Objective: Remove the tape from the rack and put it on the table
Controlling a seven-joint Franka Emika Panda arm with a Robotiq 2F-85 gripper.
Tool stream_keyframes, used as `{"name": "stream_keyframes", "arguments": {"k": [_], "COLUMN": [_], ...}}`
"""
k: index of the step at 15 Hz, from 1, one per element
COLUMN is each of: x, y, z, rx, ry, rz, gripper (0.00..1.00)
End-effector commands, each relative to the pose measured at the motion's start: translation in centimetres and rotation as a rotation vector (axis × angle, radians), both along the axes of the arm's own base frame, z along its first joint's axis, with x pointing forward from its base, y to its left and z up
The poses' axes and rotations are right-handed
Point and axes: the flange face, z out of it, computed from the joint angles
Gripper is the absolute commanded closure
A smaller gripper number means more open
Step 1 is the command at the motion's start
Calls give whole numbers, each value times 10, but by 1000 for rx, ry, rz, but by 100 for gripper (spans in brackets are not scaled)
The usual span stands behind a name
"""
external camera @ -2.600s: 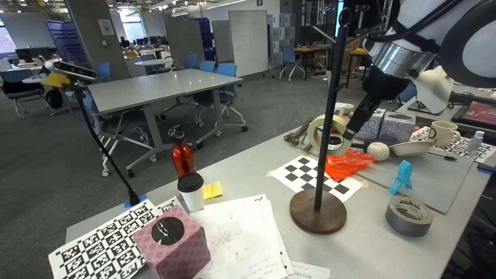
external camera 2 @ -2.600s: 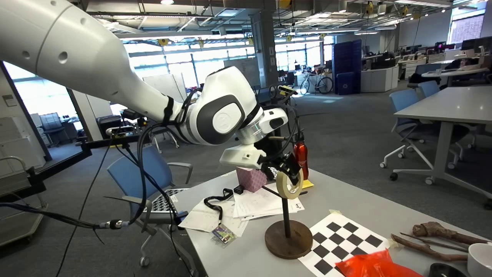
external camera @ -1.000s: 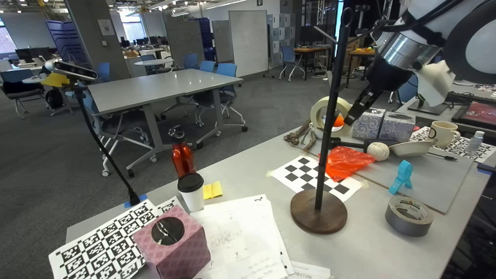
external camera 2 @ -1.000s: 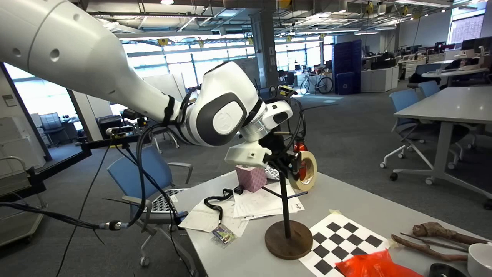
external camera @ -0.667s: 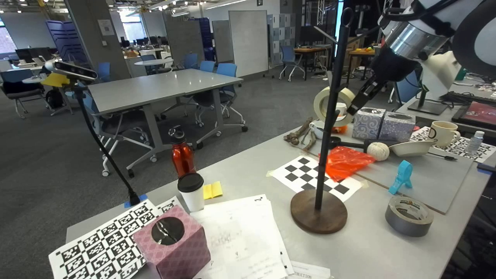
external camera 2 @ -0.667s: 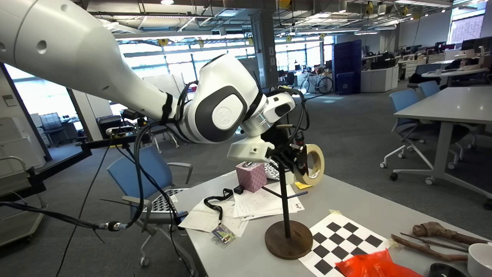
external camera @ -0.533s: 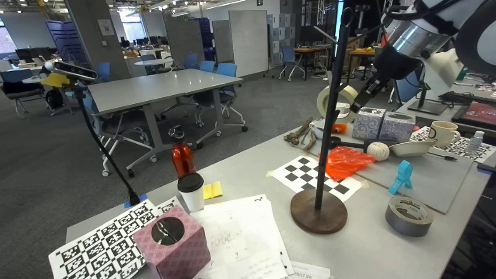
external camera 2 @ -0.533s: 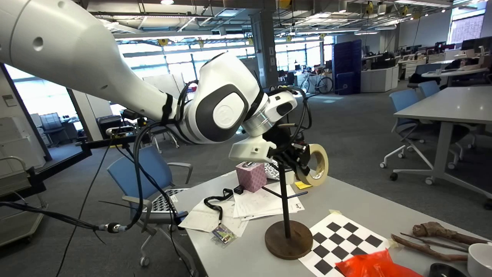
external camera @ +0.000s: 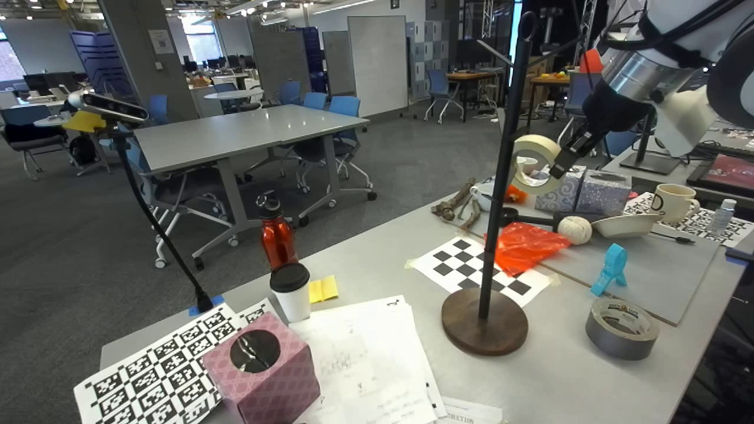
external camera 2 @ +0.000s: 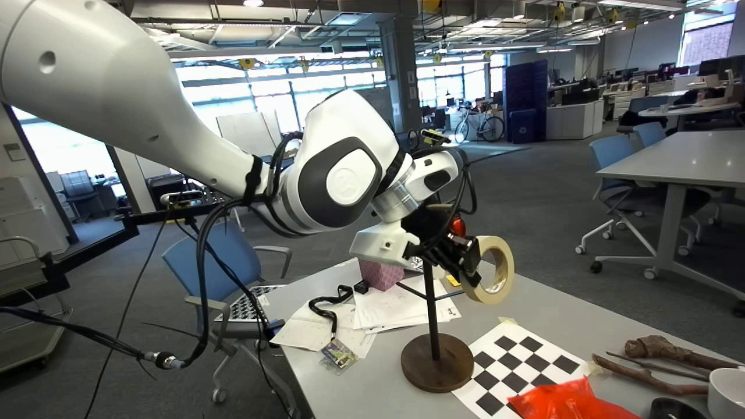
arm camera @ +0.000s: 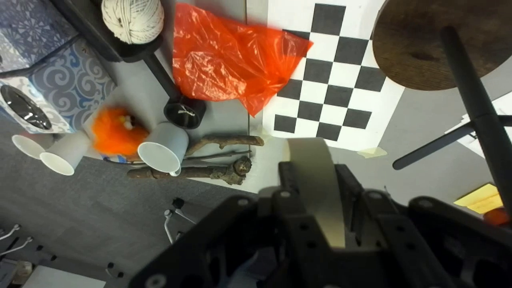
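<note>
The cream tape (external camera: 541,143) hangs in the air, held by my gripper (external camera: 559,168), whose fingers close on either side of its band. In the wrist view the tape (arm camera: 314,172) runs upright between both fingertips. The rack (external camera: 496,224) stands upright on its round brown base; in an exterior view its pole passes just in front of the ring's edge. Seen from the wrist, the rack's peg (arm camera: 432,146) ends well apart from the ring, with nothing on it. Below lies the pale table (external camera 2: 559,314), which the tape does not touch.
A checkered sheet (external camera 2: 518,366) and an orange bag (external camera: 527,247) lie near the rack. Sticks (arm camera: 216,172), mugs (arm camera: 164,148), a blue clip (external camera: 611,268) and a grey tape roll (external camera: 622,328) sit around. A pink tissue box (external camera: 262,368) and red bottle (external camera: 278,238) stand farther off.
Gripper and tape have moved away from the rack's pole, clear of the peg, rising first. Over the last half second they have come lower and farther from the pole. The rack stays put.
</note>
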Motion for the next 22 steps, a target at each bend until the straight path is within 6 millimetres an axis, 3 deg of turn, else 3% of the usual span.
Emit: {"name": "stream_keyframes", "arguments": {"k": [1,7,14,22], "x": [-17,-35,-42,-43], "y": [-8,-9,-4,26], "z": [-7,-48,-87,-135], "rx": [16,125,207,403], "ry": [24,117,185,282], "rz": [-59,-125,-187,-231], "gripper": [93,93,93,93]}}
